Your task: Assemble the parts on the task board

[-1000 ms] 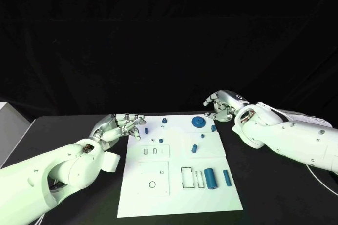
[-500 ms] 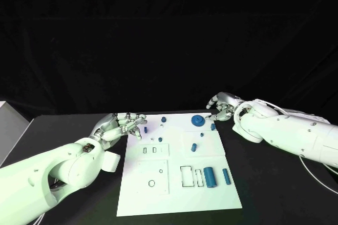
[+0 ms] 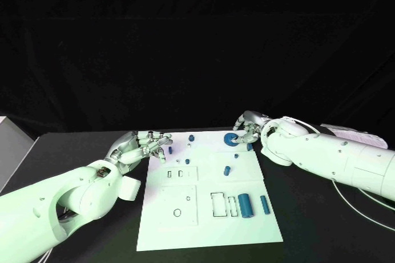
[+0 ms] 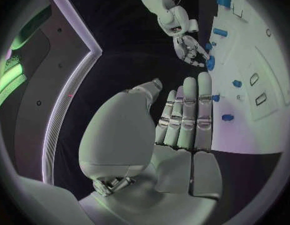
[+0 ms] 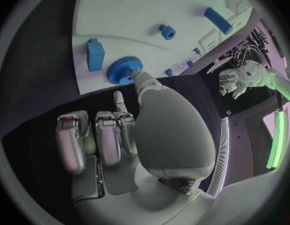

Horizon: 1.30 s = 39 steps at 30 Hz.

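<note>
The blue gear (image 3: 231, 140), near the task board's (image 3: 210, 226) far edge (small, stiff, light), suits a rim pinch; right hand (image 3: 248, 128) touches it ungrasped, left hand (image 3: 141, 146) empty.

The white rectangular task board (image 3: 247, 229) lies in the middle of the black table (image 3: 329, 217). The round blue toothed gear (image 3: 231, 140) sits at its far right corner, with the right hand (image 3: 249, 128) touching it. The left hand (image 3: 141, 146) hovers above the board's far left edge. Two blue cylinders (image 3: 245, 206) lie near the right edge.
</note>
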Motion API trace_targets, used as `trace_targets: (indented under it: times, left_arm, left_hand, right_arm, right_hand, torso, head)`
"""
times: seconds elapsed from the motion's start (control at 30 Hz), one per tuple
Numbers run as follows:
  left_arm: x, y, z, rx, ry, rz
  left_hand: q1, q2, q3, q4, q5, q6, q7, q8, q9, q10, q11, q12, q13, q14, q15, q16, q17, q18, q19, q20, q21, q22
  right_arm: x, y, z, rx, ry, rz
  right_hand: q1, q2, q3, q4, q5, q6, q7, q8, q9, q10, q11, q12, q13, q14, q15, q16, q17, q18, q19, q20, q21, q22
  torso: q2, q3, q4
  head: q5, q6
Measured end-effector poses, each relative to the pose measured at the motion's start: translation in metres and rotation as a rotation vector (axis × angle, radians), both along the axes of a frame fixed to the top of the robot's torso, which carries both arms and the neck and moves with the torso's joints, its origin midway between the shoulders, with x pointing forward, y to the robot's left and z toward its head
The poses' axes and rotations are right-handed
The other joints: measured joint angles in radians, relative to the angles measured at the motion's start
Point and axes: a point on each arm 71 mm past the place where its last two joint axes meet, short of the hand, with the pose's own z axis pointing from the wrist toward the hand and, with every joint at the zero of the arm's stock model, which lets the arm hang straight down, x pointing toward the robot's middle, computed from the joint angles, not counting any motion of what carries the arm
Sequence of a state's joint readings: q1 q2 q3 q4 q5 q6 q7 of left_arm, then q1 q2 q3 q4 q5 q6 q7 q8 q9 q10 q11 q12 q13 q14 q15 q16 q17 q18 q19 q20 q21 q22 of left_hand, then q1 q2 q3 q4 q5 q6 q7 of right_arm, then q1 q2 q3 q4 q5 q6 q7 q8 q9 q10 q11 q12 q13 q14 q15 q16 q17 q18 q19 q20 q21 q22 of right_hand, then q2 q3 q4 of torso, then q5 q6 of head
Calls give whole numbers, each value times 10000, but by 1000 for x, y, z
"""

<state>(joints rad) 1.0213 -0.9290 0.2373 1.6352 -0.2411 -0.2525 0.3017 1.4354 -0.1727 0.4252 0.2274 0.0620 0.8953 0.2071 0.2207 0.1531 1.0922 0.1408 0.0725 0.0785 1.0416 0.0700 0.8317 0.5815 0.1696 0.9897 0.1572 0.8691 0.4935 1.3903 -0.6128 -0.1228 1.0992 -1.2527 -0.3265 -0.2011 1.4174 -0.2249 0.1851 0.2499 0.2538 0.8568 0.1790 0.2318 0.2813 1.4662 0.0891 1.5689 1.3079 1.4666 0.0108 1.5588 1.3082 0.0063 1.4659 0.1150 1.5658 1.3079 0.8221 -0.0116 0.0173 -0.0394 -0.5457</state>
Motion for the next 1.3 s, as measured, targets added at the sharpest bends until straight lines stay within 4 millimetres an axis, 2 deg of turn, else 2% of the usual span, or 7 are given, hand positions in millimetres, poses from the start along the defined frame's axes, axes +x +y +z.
trace_targets:
  times: [0.3, 0.53, 0.77, 0.97, 1.03, 1.17, 1.3]
  left_arm:
    - [0, 0, 0, 24, -10, -13]
    - [0, 0, 0, 36, -10, -22]
    - [0, 0, 0, 47, -5, -20]
    - [0, 0, 0, 54, 4, -25]
    - [0, 1, 0, 58, 8, -25]
    - [0, 1, 0, 64, 14, -26]
    - [0, 1, 0, 69, 23, -27]
  left_hand:
    - [0, 0, 0, 0, 0, 0, 0, 0, 0, -22, 22, 0, 0, 0, 0, 0, 0, 0, -35, 35, 0, 9]
    - [0, 0, 26, -26, 0, 0, 0, 0, 0, -22, 22, 0, 0, 0, 0, 0, 0, -1, -35, 36, 0, 18]
    - [0, 0, 26, -26, 0, 0, 0, 0, 0, -21, 22, 0, 0, 0, 0, 0, 0, 0, -35, 35, 0, 20]
    - [0, 0, 26, -26, 0, 0, 0, 0, 0, -21, 22, 0, 0, 0, 0, 0, 0, -1, -35, 36, 0, 20]
    - [0, 0, 26, -26, 0, 0, 0, 0, 0, -21, 22, 0, 0, 0, 0, 0, 0, -1, -35, 36, 0, 20]
    - [0, 0, 26, -26, 0, 0, 0, 0, 0, -21, 22, 0, 0, 0, 0, 0, 0, 0, -34, 36, 42, 25]
    - [0, 0, 26, -26, 0, 0, 0, 0, 0, -21, 22, 0, 0, 0, 0, 0, 0, -1, -34, 36, 50, 33]
  right_arm:
    - [1, 3, -6, -100, 202, -90]
    - [1, 7, -7, -106, 227, -55]
    - [0, 8, -8, -126, 211, -24]
    - [0, 9, -8, -139, 124, -13]
    - [0, 9, -8, -147, 84, -2]
    - [-1, 10, -7, -171, -12, 24]
    - [-3, 12, -7, -235, -255, 111]
  right_hand:
    - [42, 42, -41, 44, 78, 38, -38, 108, 5, -1, -1, 0, -1, 1, 0, 0, -1, 1, 0, 0, 0, -1]
    - [131, 131, 0, 139, 133, 156, -79, 194, 27, -1, -1, 0, -2, 1, -1, 39, -2, 1, 0, 0, -1, -2]
    - [237, 236, 68, 207, 172, 284, -136, 263, 37, -2, -2, -1, -3, 1, -1, 39, -3, 1, 0, 0, -1, -3]
    - [414, 413, 581, 204, 307, 552, -175, 333, 1, -2, -2, -1, -3, 1, -1, 39, -4, 1, 0, -1, -1, -4]
    - [447, 445, 837, 169, 310, 637, -201, 323, -45, -17, -63, -1, -3, 1, -1, 39, -4, 1, 0, -1, -2, -4]
    - [523, 377, 1283, 46, 573, 729, -219, 327, -74, 18, -97, -1, -4, -3, -80, 39, -4, 2, 2, -79, -2, -5]
    - [584, 336, 1633, -56, 759, 746, -205, 329, -75, -17, -132, -1, -4, -3, -80, 39, -5, 2, 2, -79, -2, -5]
  torso:
    - [0, 11, -3]
    - [-2, 13, 8]
    - [-2, 19, -9]
    - [-2, 19, -4]
    - [-2, 18, 0]
    - [-2, 14, 1]
    - [-6, 15, -8]
  head:
    - [-43, -6]
    - [-23, -31]
    - [-2, -54]
    - [0, -65]
    - [-4, -67]
    - [-2, -68]
    - [14, -69]
